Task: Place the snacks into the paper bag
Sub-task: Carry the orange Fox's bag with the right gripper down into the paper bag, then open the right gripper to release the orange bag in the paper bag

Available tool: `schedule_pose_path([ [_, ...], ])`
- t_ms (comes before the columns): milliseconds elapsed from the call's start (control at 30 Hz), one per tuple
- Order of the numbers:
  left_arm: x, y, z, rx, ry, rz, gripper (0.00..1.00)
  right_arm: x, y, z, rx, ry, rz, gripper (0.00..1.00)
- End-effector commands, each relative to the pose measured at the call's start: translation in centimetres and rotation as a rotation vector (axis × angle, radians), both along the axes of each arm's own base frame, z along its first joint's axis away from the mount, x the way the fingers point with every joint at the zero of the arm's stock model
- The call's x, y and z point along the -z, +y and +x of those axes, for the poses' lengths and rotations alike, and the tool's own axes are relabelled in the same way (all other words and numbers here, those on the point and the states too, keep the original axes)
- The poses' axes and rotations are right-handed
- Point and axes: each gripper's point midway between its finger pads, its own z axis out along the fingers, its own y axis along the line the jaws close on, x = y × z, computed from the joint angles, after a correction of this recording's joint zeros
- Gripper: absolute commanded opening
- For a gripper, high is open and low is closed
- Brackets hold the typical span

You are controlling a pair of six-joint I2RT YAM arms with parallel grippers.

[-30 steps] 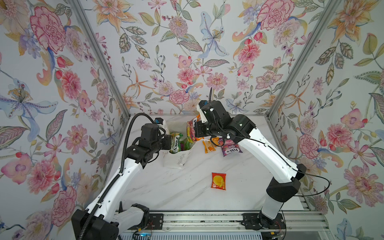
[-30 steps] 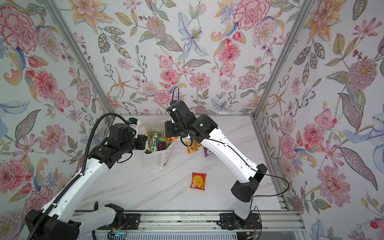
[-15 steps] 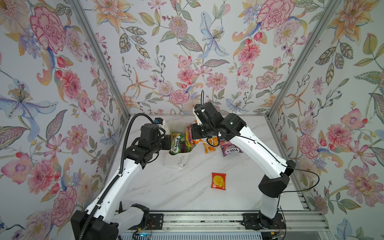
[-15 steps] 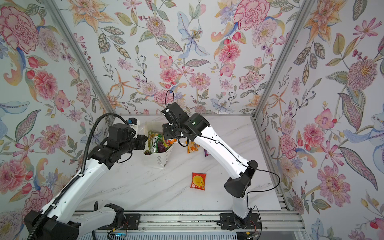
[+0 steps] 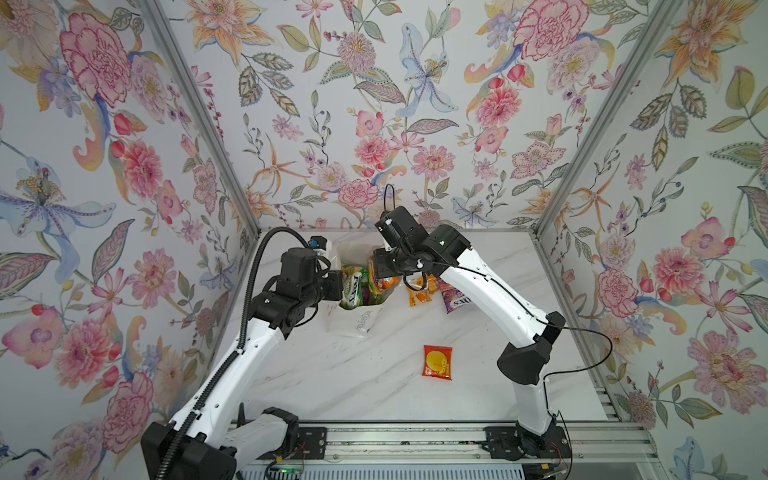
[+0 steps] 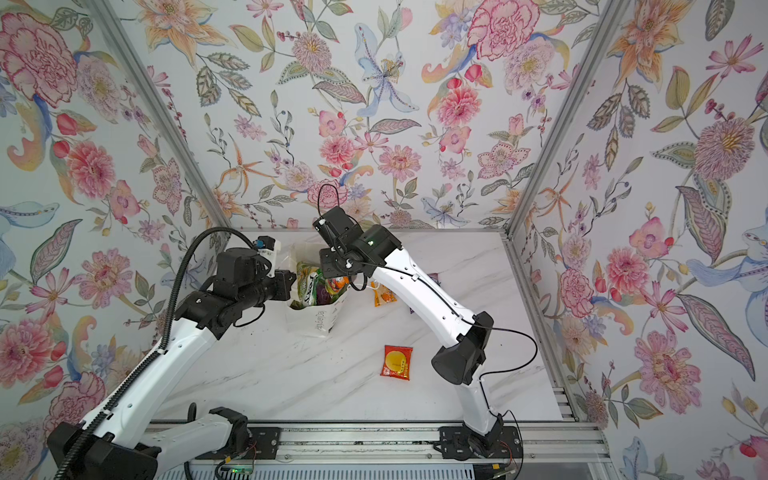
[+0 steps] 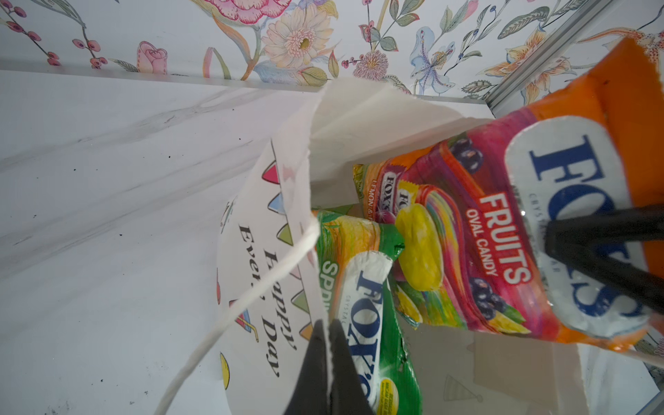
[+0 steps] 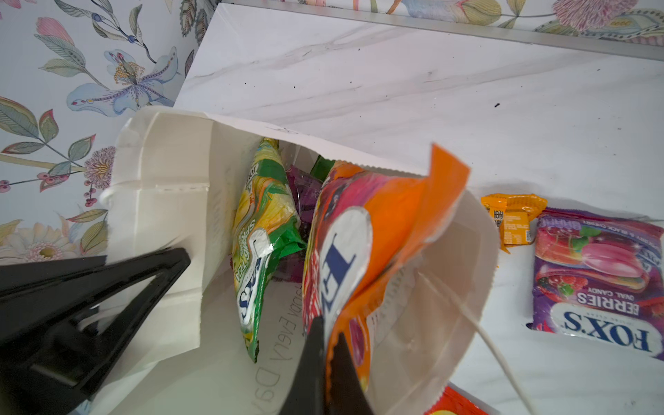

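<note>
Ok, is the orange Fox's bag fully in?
Partly in. The orange Fox's bag top pokes above the paper bag rim; right gripper shut on it.

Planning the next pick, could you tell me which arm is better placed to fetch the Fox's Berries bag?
Right, probably. The left gripper is shut on the paper bag, holding it open; the Berries bag lies on the right arm's side, where the right gripper need only release the Fruits bag.
</note>
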Motion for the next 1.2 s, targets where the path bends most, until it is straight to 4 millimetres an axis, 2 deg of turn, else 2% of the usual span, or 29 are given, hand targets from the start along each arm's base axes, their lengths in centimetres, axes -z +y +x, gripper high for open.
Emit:
schedule_pose_path([
  [0,-3.0,-0.7,0.7,0.029,-0.106,-0.054,0.0,-0.6,-0.4,0.7,0.013,-0.03,-0.009,0.0],
  [433,-3.3,-1.0,0.8,0.035,-0.113,-0.063,0.0,3.9,0.2,2.3,0.03,0.029,-0.077,0.0],
  [667,-3.2,-0.7,0.7,0.028,-0.11,-0.05,0.0,5.8,-1.0,3.3,0.07,0.032,-0.147,0.0],
  [833,-3.4,-0.7,0.8,0.026,-0.115,-0.05,0.0,6.9,-0.9,3.5,0.067,0.049,-0.159,0.0],
  [933,-3.5,-0.7,0.9,0.023,-0.116,-0.05,0.0,6.8,-0.8,3.5,0.068,0.041,-0.162,0.06],
  [1067,-3.1,-0.6,1.0,0.018,-0.108,-0.042,0.0,6.2,-0.9,3.4,0.069,0.018,-0.168,0.2],
  [1167,-3.2,-0.4,1.0,0.013,-0.11,-0.037,0.0,5.1,-0.9,3.3,0.062,-0.008,-0.159,0.27],
])
